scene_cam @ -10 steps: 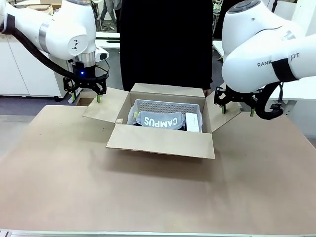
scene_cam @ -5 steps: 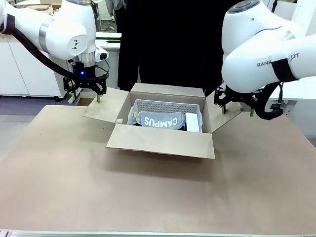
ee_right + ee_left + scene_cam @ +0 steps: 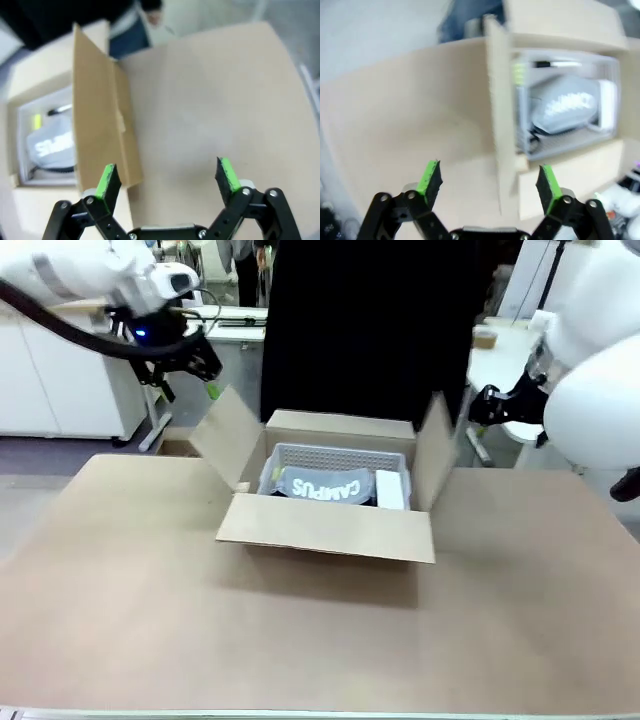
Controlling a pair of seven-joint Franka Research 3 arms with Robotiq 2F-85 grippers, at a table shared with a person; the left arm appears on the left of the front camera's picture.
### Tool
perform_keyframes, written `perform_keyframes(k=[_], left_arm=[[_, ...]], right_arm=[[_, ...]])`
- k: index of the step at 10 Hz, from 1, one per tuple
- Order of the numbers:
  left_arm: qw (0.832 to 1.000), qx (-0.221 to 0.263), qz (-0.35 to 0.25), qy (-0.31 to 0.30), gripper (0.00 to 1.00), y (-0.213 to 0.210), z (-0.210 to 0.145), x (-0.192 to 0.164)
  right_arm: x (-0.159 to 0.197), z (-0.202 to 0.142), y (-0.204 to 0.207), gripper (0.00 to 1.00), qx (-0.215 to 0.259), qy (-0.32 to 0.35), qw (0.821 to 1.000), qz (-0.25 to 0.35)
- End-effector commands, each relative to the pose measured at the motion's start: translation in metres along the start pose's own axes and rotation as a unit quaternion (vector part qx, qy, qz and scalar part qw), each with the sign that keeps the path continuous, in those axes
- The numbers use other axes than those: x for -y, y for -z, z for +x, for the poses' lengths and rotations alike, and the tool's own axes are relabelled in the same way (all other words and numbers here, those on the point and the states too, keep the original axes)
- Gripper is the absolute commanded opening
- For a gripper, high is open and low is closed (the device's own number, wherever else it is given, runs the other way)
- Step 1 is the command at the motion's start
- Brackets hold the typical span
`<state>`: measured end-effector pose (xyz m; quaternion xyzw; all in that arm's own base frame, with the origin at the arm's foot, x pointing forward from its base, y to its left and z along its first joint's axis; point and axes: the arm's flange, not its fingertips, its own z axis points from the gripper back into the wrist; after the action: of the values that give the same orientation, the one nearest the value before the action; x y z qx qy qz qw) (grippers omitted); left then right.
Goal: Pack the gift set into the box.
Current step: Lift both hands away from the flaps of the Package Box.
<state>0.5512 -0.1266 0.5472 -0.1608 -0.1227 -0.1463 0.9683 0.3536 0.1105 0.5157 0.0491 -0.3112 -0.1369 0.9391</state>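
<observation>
The box (image 3: pixel 325 528) stands open at the table's middle, its front flap folded out toward me. Both side flaps stand nearly upright: the left flap (image 3: pixel 226 436) and the right flap (image 3: pixel 433 454). Inside lies the gift set: a grey perforated basket (image 3: pixel 340 456) holding the grey "CAMPUS" item (image 3: pixel 320 488) and a white piece (image 3: pixel 390 489). My left gripper (image 3: pixel 188 380) hangs open, high and left of the left flap (image 3: pixel 499 125), holding nothing. My right gripper (image 3: pixel 167 179) is open above the table, right of the right flap (image 3: pixel 100 110). The gift set (image 3: pixel 567 105) shows past each flap.
A person in dark clothes (image 3: pixel 370 330) stands right behind the box at the far side. White cabinets (image 3: pixel 60 370) and other tables stand farther back. Brown tabletop (image 3: pixel 300 640) stretches in front of the box and to both sides.
Both arms have risen and swung outward, away from the side flaps. The two side flaps, which lay spread outward, now stand nearly upright.
</observation>
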Motion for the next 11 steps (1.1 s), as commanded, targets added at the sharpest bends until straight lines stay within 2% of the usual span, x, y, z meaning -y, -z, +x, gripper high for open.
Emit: perform_keyframes(k=[1,2,3,4,5,6,7,8,9,10,11], left_arm=[[0.948,-0.084,-0.254,0.171,1.0,-0.041,-0.037,-0.037],[0.895,-0.082,-0.363,0.246,1.0,-0.053,-0.044,-0.051],[0.84,-0.049,-0.447,0.305,1.0,-0.058,-0.058,-0.067],[0.857,-0.042,-0.436,0.273,1.0,-0.047,-0.065,-0.075],[0.967,0.034,-0.196,0.158,1.0,-0.073,-0.043,-0.032],[0.967,0.034,-0.196,0.158,1.0,-0.073,-0.043,-0.032],[0.967,0.034,-0.196,0.158,1.0,-0.073,-0.043,-0.032],[0.949,0.043,-0.247,0.194,1.0,-0.07,-0.054,-0.051],[0.908,0.054,-0.354,0.219,1.0,-0.071,-0.057,-0.058],[0.865,0.046,-0.446,0.224,1.0,-0.071,-0.062,-0.074],[0.834,0.042,-0.511,0.206,1.0,-0.062,-0.068,-0.09]], right_arm=[[0.057,-0.04,-0.034,1.0,-0.044,-0.029,0.972,0.23],[0.074,-0.052,-0.041,1.0,-0.041,0.016,0.962,0.271],[0.086,-0.075,-0.037,1.0,-0.047,0.037,0.952,0.299],[0.023,0.017,-0.054,1.0,0.018,0.017,0.987,0.158],[0.023,0.017,-0.054,1.0,0.018,0.017,0.987,0.158],[0.023,0.017,-0.054,1.0,0.018,0.017,0.987,0.158],[0.03,0.02,-0.065,1.0,0.007,0.028,0.977,0.214],[0.034,0.03,-0.036,1.0,-0.109,-0.032,0.923,0.368],[0.052,0.026,-0.023,1.0,-0.165,-0.041,0.867,0.467],[0.069,0.018,-0.015,1.0,-0.22,-0.014,0.835,0.503],[0.084,0.01,-0.008,1.0,-0.252,0.012,0.799,0.546]])
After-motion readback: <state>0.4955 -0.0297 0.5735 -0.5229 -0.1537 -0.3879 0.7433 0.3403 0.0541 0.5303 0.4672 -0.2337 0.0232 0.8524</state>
